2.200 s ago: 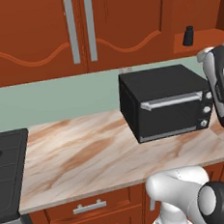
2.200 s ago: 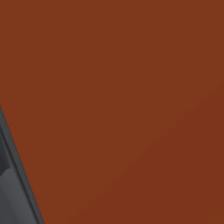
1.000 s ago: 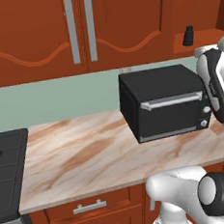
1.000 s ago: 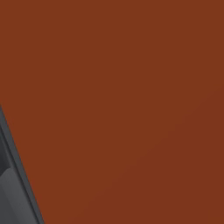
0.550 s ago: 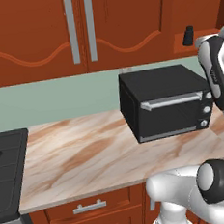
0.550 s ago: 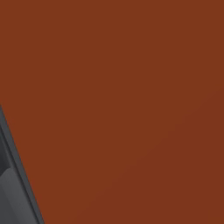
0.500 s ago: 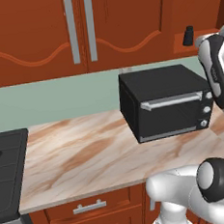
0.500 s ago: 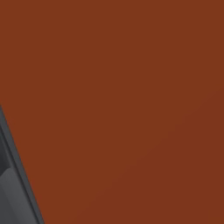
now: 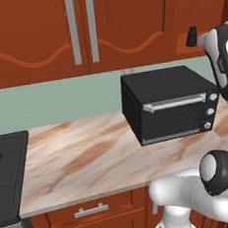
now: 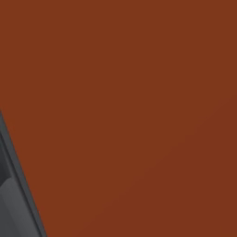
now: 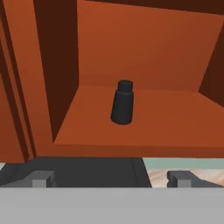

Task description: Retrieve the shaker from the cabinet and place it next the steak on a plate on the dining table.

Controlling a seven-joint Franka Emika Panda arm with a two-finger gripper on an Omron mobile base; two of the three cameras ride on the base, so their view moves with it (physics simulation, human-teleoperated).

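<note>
On the open cabinet shelf: one black shaker, upright, near the middle of the shelf floor. Gripper spread wide, holding nothing, well short of it. Below left: black microwave on the marbled counter.

A black shaker stands upright on the cabinet shelf, ahead of the fingertips and between them.
</note>
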